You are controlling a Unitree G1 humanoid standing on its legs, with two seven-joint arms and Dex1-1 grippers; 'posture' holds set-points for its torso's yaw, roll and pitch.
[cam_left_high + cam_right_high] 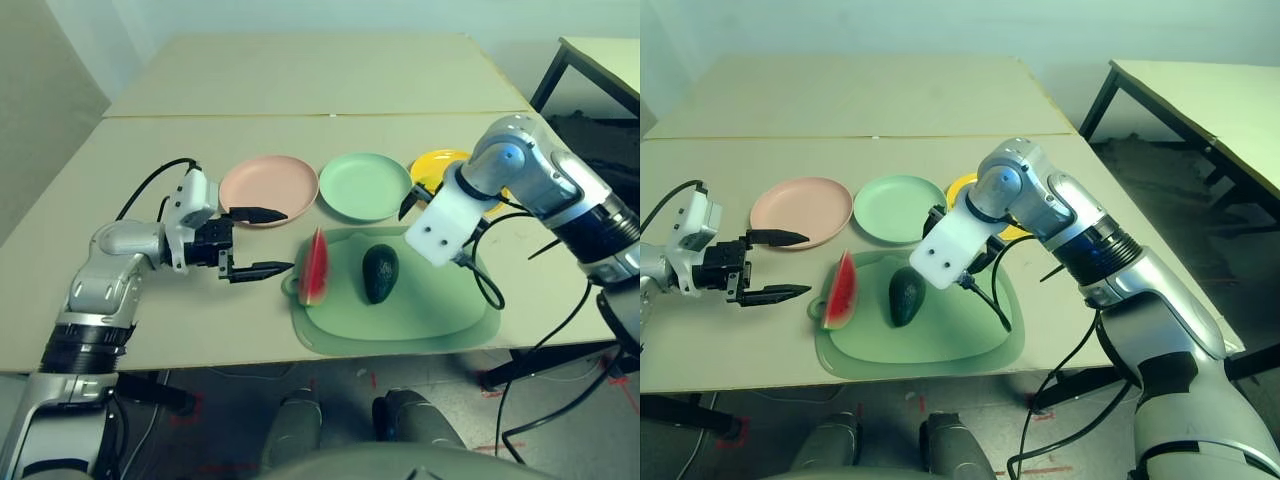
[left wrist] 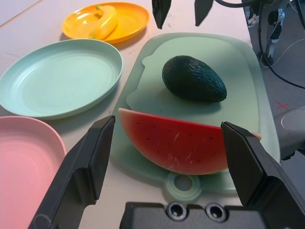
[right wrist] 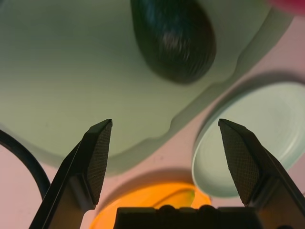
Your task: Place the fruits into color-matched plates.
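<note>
The red watermelon lies on the green mat, near the tabletop's front edge. The left hand is just beside it, with its fingers spread wide. Next to the melon on the mat is the avocado. The right hand is spread too, between the avocado and the yellow plate, which has the banana on it.

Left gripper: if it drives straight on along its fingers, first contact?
Likely the watermelon wedge, lying ahead between its open fingers; exact height hard to judge.
</note>
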